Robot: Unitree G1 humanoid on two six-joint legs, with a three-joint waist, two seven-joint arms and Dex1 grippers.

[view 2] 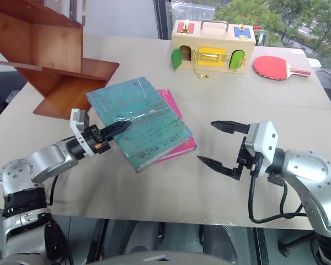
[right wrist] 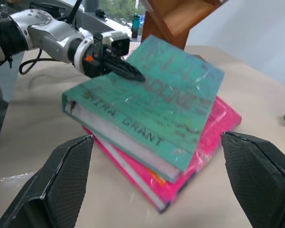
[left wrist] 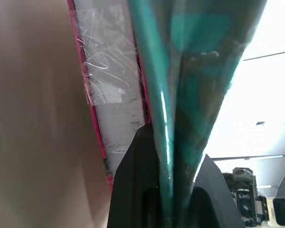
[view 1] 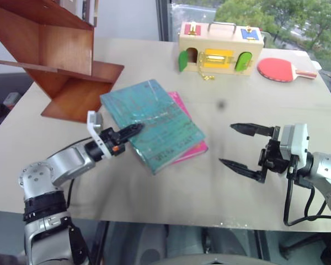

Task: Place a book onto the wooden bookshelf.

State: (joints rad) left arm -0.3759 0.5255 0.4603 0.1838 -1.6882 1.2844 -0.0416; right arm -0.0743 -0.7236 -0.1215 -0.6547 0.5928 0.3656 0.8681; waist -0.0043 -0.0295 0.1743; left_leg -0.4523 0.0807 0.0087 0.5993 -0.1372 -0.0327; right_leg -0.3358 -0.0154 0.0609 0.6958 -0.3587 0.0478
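We see the teal-green paperback book [view 1: 154,124], glossy with white page edges, lying mid-tabletop on a pink book, its left edge lifted. The reddish-brown wooden bookshelf [view 1: 55,55] of tilted boards stands at the tabletop's far left corner, near the book.

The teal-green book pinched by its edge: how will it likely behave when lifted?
The teal-green book will probably sag: the left gripper is shut on its left edge, which is already lifted. Its glossy wrapping may slip. It could drag the pink book underneath.
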